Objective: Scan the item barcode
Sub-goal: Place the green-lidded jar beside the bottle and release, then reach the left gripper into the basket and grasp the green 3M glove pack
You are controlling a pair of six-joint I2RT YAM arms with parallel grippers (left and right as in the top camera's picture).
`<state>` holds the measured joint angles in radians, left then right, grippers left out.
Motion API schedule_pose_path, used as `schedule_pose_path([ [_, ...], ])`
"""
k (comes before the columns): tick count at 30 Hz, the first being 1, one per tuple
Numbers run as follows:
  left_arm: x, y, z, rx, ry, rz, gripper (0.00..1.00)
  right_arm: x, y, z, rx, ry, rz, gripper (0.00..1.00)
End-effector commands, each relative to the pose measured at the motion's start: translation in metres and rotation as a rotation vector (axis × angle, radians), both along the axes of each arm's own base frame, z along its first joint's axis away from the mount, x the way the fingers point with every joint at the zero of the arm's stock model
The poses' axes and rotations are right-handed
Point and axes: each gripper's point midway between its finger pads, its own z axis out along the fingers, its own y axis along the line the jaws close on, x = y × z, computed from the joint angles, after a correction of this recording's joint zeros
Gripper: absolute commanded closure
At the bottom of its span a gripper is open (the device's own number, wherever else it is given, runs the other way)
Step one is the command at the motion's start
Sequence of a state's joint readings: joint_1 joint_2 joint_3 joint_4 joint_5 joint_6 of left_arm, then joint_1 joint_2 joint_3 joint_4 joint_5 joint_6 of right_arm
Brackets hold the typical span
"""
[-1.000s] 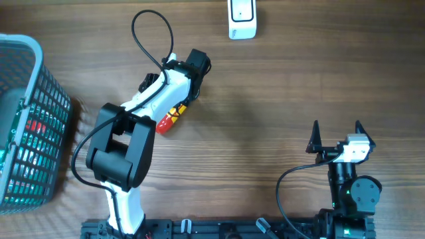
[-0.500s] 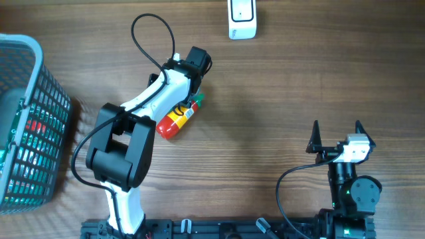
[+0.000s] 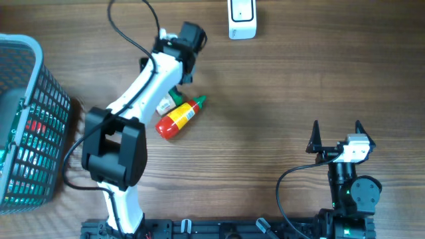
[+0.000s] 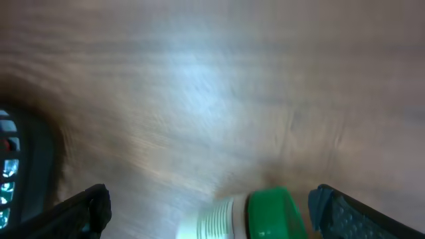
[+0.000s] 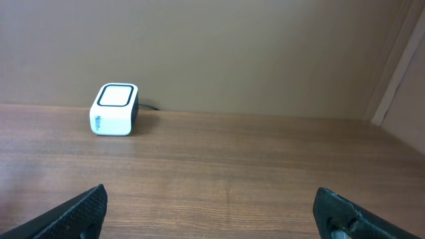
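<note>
The item, a red and yellow bottle [image 3: 178,117] with a green cap, lies on its side on the wooden table. My left gripper [image 3: 178,78] hangs near a small white and green thing beside it, open and holding nothing. In the left wrist view that thing's green cap [image 4: 269,214] and a white ribbed part [image 4: 214,222] show low between the open fingers [image 4: 86,209]. The white barcode scanner [image 3: 242,20] stands at the far edge and also appears as the scanner [image 5: 114,108] in the right wrist view. My right gripper [image 3: 336,130] rests open and empty at the near right.
A grey wire basket [image 3: 26,119] with items inside stands at the left edge. A small white and green thing [image 3: 166,104] lies beside the bottle, partly under the left arm. A black cable [image 3: 129,30] loops over the table near the left wrist.
The left gripper has opened and let go of the bottle, then moved away toward the far side. The bottle now lies uncovered on the table. The right arm has not moved.
</note>
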<state>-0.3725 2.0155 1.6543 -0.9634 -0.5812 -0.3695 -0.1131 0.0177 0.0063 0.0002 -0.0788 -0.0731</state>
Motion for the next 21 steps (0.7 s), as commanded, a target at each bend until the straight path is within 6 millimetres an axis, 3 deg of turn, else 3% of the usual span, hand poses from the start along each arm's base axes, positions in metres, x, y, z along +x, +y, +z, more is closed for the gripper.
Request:
schedule_pose_path([
  [1, 0.017, -0.004, 0.079, -0.085, -0.197, 0.033, 0.0, 0.0, 0.001, 0.001, -0.006, -0.006, 0.008, 0.0],
  [3, 0.013, 0.001, 0.127, -0.121, -0.281, 0.043, 0.0, 0.0, 0.001, 0.001, -0.006, -0.006, 0.008, 0.0],
  [5, -0.003, 0.032, 0.174, -0.139, -0.388, 0.155, 0.0, 0.0, 0.001, 0.001, -0.006, -0.006, 0.008, 0.0],
  [6, -0.016, 0.055, 0.197, -0.146, -0.44, 0.221, 0.0, 0.0, 0.001, 0.001, -0.006, -0.006, 0.008, 0.0],
  [8, -0.069, 0.135, 0.252, -0.119, -0.588, 0.451, 0.0, 0.0, 0.001, 0.001, -0.006, -0.006, 0.008, 0.0],
  [10, -0.104, 0.178, 0.271, -0.11, -0.645, 0.581, 0.0, 0.0, 0.001, 0.001, -0.006, -0.006, 0.008, 0.0],
  [11, -0.142, 0.214, 0.284, -0.093, -0.69, 0.711, 0.0, 0.0, 0.001, 0.001, -0.006, -0.006, 0.008, 0.0],
  [14, -0.208, 0.262, 0.299, -0.038, -0.735, 0.905, 0.0, 0.0, 0.001, 0.001, -0.006, -0.006, 0.008, 0.0],
  [16, -0.232, 0.278, 0.297, -0.031, -0.73, 0.987, 0.0, 0.0, 0.001, 0.001, -0.006, -0.006, 0.008, 0.0],
  [21, -0.234, 0.318, 0.257, -0.147, -0.624, 1.105, 0.0, 0.0, 0.001, 0.001, -0.006, -0.006, 0.008, 0.0],
])
